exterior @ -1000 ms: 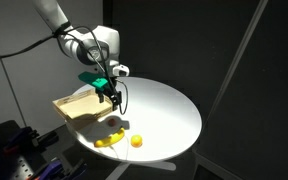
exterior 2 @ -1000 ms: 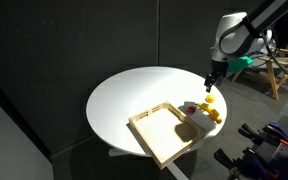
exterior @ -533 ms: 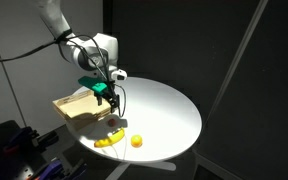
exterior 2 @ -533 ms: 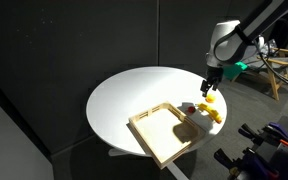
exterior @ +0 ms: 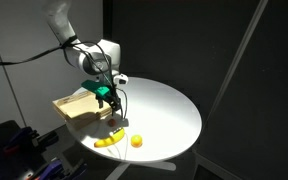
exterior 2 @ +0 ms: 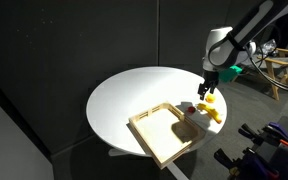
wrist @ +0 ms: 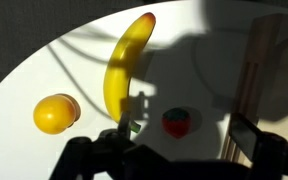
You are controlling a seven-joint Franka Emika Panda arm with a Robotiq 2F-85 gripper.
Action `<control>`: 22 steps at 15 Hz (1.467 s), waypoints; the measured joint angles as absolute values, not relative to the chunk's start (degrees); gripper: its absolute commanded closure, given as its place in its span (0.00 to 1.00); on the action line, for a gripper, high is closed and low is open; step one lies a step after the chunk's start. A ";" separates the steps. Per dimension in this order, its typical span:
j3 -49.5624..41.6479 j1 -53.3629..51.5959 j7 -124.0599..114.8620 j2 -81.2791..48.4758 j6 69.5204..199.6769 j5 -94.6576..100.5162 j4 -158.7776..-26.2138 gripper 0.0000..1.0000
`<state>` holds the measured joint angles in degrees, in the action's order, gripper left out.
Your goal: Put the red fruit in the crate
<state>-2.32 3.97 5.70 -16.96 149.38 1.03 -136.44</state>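
The red fruit (wrist: 176, 123) is tiny, round and dark red with a green top. It lies on the white table between the banana (wrist: 127, 62) and the crate's wooden wall (wrist: 271, 70). It also shows in an exterior view (exterior 2: 187, 107), beside the crate (exterior 2: 162, 133). My gripper (wrist: 184, 142) is open and empty, hanging above the red fruit with one finger on each side of it. In both exterior views the gripper (exterior: 110, 98) (exterior 2: 206, 91) hovers above the table next to the crate (exterior: 76, 106).
A small round orange fruit (wrist: 56, 113) lies left of the banana; both also show near the table's edge (exterior: 136, 141) (exterior: 106, 141). The round white table (exterior: 169, 110) stands against a dark backdrop. Equipment stands beyond the table (exterior 2: 269, 65).
The gripper has moved a little lower and closer to the crate side, over the red fruit. The fruits and the crate have not moved.
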 measured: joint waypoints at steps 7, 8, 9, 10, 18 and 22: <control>-2.32 3.97 5.71 -17.74 149.38 1.03 -135.81 0.00; -2.32 3.97 5.71 -17.74 149.38 1.03 -135.81 0.00; -2.32 3.97 5.71 -17.74 149.38 1.03 -135.80 0.00; -2.32 3.97 5.71 -17.74 149.38 1.03 -135.80 0.00; -1.79 3.96 5.96 -18.83 149.50 1.03 -135.74 0.00; -1.25 3.96 7.42 -20.21 150.53 1.03 -135.14 0.00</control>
